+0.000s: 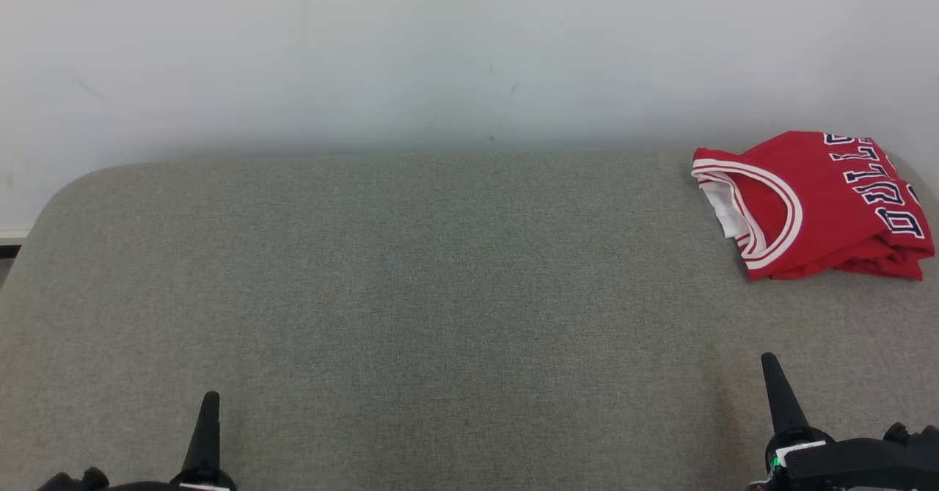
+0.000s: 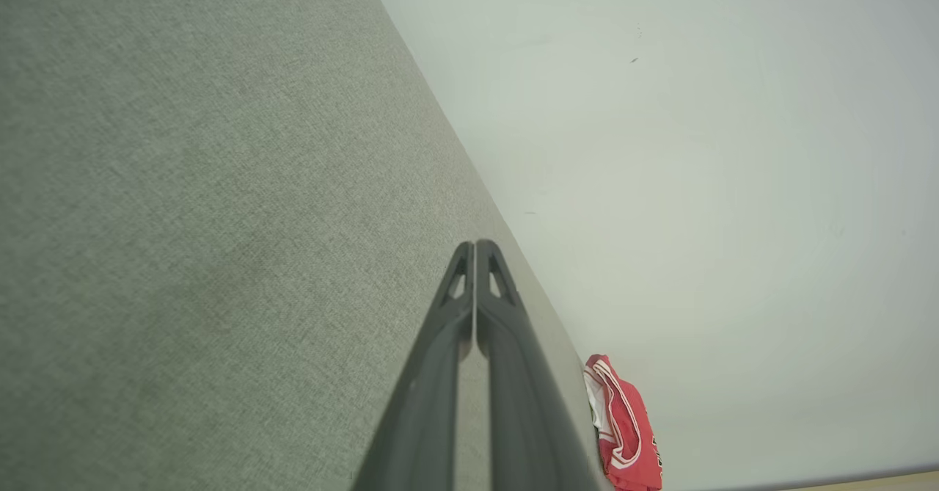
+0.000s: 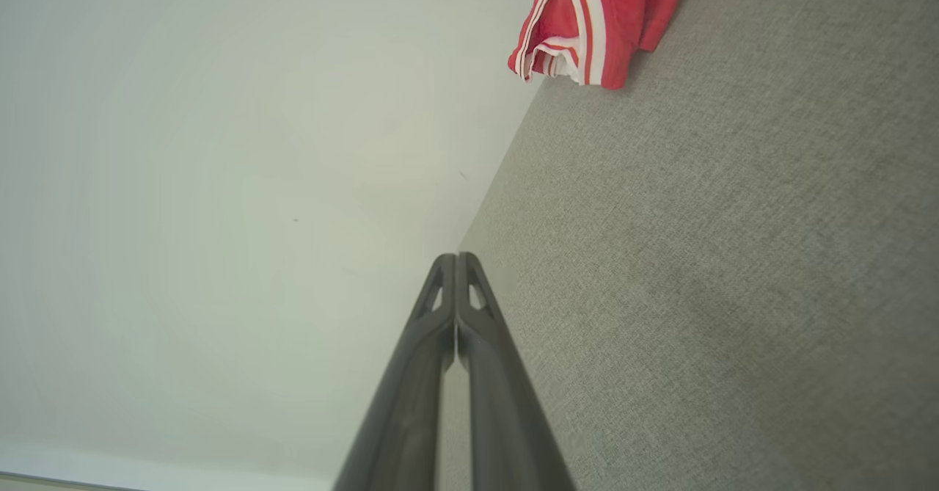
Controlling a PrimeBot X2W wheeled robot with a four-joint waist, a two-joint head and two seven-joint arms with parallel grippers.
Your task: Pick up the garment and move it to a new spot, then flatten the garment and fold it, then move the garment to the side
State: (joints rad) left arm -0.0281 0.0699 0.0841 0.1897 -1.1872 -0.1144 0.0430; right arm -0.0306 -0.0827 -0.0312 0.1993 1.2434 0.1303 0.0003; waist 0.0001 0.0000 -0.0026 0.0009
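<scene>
Jersey sits far right, collar pointing left, long axis sideways; left gripper and right gripper closed, empty.

We counted one garment, a single red jersey with white trim, lying on one grey fabric-covered surface. We counted two grippers, the left gripper and the right gripper, and each of them had two long dark fingers, which made four fingers in all. Behind the surface we counted one pale wall.
</scene>
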